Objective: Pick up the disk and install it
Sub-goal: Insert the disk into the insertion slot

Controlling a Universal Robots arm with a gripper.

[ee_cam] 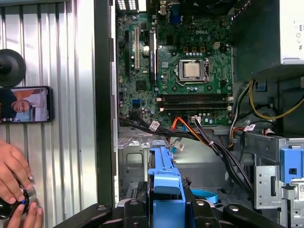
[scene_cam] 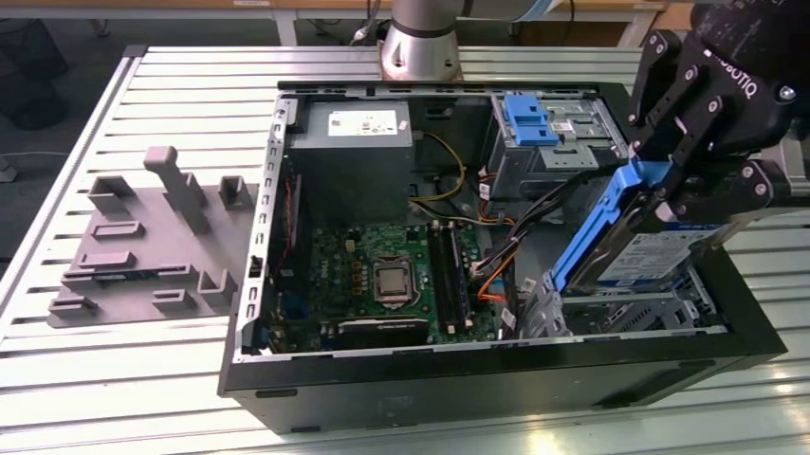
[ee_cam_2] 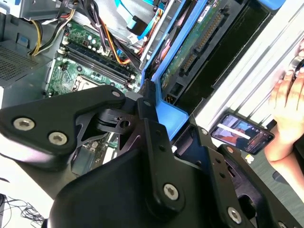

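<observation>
We are seeing the gripper (scene_cam: pixel 693 194) closed tight on the disk's (scene_cam: pixel 643 254) upper end, the disk hanging tilted below it, over the case (scene_cam: pixel 481 384).

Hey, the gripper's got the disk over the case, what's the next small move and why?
Probably ease the disk down toward the metal bay beneath it, levelling it on the way. The gripper is shut on the disk, which hangs tilted with its lower end near the bay's top, not yet seated.
</observation>
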